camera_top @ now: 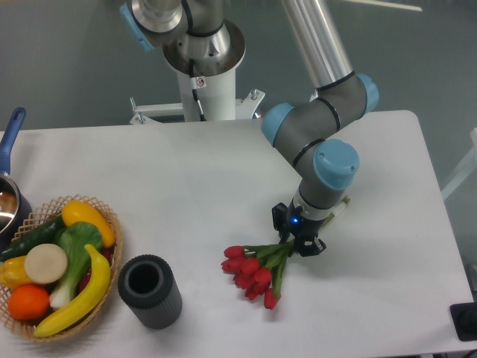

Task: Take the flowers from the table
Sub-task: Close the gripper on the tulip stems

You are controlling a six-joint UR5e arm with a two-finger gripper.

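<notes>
Wicker, pale and woven, makes up the round basket (112,224) at the table's front left corner; it is heaped with a long banana (78,294), a yellow pepper (87,217), an orange (28,301), a dark cucumber (31,238), a green leafy vegetable (77,250) and a pale cream disc (45,263). Just right of the basket stands a dark grey ribbed cylinder cup (150,291), upright, its open mouth showing nothing but shadow. At the far left edge a pot (9,201) with a blue handle is cut off by the frame. The bunch of red tulips (255,271) lies on the white table (186,179) right of centre toward the front, blooms pointing left and forward, green stems running up to the right. The gripper (298,240) is down over those stems with its jaws drawn in close around them, clenched on the bunch. Above it the arm's grey links with blue caps rise to a white pedestal behind the table's back edge, against a grey-green floor
</notes>
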